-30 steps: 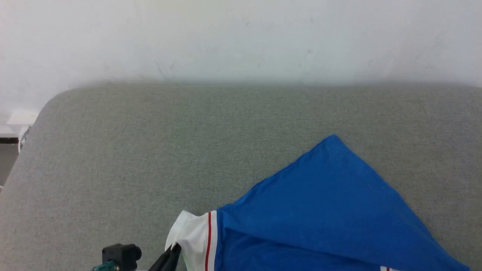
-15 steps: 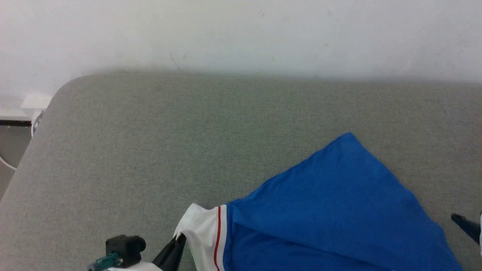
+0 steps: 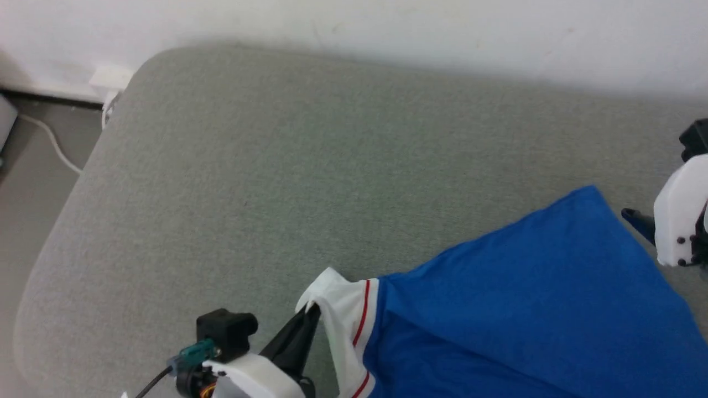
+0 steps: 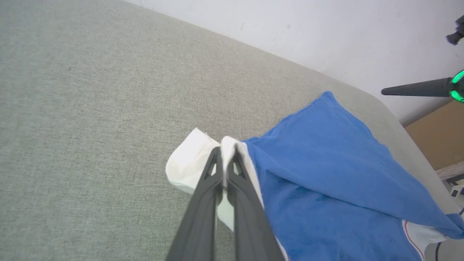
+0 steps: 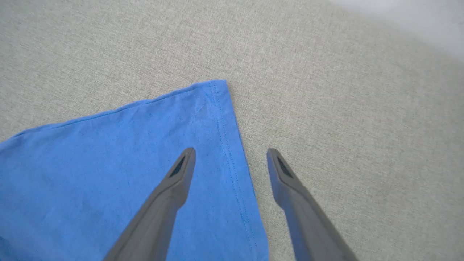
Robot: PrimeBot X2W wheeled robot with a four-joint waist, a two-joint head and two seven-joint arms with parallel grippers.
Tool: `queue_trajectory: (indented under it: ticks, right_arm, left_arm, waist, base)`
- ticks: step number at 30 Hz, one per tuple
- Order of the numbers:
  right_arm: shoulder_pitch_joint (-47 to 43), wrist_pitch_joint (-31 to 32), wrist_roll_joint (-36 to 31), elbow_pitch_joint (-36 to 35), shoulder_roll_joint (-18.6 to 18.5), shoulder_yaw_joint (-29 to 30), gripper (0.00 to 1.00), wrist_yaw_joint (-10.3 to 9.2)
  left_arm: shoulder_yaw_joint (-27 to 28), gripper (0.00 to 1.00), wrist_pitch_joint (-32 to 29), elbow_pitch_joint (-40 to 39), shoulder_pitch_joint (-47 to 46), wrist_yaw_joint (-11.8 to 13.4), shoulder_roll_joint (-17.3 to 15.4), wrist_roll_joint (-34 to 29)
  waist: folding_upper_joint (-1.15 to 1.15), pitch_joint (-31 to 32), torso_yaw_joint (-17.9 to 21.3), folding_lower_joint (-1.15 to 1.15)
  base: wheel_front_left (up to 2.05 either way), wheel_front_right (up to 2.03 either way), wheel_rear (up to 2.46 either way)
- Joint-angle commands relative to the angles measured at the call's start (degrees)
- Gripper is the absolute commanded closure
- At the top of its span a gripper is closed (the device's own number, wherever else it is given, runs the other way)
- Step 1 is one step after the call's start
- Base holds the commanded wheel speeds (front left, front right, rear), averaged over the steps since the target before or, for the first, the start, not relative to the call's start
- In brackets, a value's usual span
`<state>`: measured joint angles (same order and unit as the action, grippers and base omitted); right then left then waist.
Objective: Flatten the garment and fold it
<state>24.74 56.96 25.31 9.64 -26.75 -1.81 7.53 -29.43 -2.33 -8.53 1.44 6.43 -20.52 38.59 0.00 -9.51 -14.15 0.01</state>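
The garment (image 3: pixel 514 309) is a royal-blue jersey with a white, red-striped sleeve (image 3: pixel 345 309), lying partly folded on a grey padded surface at the lower right of the head view. My left gripper (image 3: pixel 313 309) is shut on the white sleeve's edge; the left wrist view shows both fingers pinching the white cloth (image 4: pixel 226 154). My right gripper (image 5: pixel 230 152) hangs open above the garment's blue hemmed corner (image 5: pixel 214 108), one finger over the cloth and one over the grey surface. Its white housing (image 3: pixel 677 221) shows at the right edge of the head view.
The grey padded surface (image 3: pixel 249 166) stretches far to the left and back, ending at a white wall (image 3: pixel 387 22). A white cable (image 3: pixel 52 146) lies on the floor off the left edge. A cardboard box (image 4: pixel 440 134) stands beyond the surface's right end.
My right gripper has opened and moved over to the blue corner, which still lies on the surface. The head camera has tilted down and leftward. My left gripper keeps its hold on the sleeve.
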Motion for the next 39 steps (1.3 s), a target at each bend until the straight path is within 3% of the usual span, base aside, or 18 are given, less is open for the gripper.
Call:
queue_trajectory:
  ticks: [1, 9, 19, 20, 21, 22, 32, 39]
  right_arm:
    - [1.7, 0.0, -0.9, 1.5, 0.4, 0.0, 0.0, -0.04]
    - [8.0, -1.3, -5.5, 12.3, -0.5, -0.9, 0.0, -0.04]
    - [4.9, -1.3, -5.5, 19.1, -1.7, -4.8, 0.0, -0.04]
    - [4.3, -1.3, -5.3, 19.5, -2.0, -5.3, 0.34, -0.04]
    - [3.8, -1.6, -5.3, 19.7, -2.3, -6.1, 0.82, -0.04]
    - [3.1, -1.8, -5.2, 19.6, -2.7, -7.4, 1.0, -0.04]
    - [3.7, -10.2, -2.2, 19.2, -3.8, -8.3, 1.0, -0.04]
    - [7.8, -22.5, -0.2, 15.7, -2.9, -6.5, 1.0, -0.04]
  left_arm:
    - [-0.4, 1.0, 0.3, -0.2, -1.3, -0.6, 0.6, -0.6]
    - [-3.1, 1.0, 1.0, 1.7, -3.7, -2.1, 3.6, -0.9]
    - [-3.9, 1.0, 2.4, 5.4, -4.2, -2.9, 5.5, 0.1]
    - [-4.0, 1.0, 2.4, 5.7, -4.3, -3.0, 5.6, 0.1]
    - [-4.1, 1.0, 2.5, 5.9, -4.4, -3.0, 5.6, 0.1]
    - [-4.1, 1.0, 2.6, 6.0, -4.5, -3.0, 5.7, 0.1]
    - [-3.3, 1.0, 3.2, 6.5, -4.4, -2.6, 4.7, 0.1]
    - [-0.6, 1.0, 4.5, 4.5, -3.8, -0.7, 2.4, -0.4]
  waist:
    - [0.0, -4.3, -4.4, -0.01]
    - [0.0, -7.9, -8.6, -0.01]
    - [0.0, -8.5, -11.4, -0.01]
    - [0.0, -8.5, -11.5, -0.01]
    - [0.0, -8.4, -11.6, -0.01]
    - [0.0, -8.4, -11.7, -0.01]
    - [0.0, -5.3, -9.2, -0.01]
    - [0.0, 0.4, -4.2, -0.01]
  base:
    - [0.0, 0.0, 0.0]
    - [0.0, 0.0, 0.0]
    - [0.0, 0.0, 0.0]
    - [0.0, 0.0, 0.0]
    - [0.0, 0.0, 0.0]
    - [0.0, 0.0, 0.0]
    - [0.0, 0.0, 0.0]
    - [0.0, 0.0, 0.0]
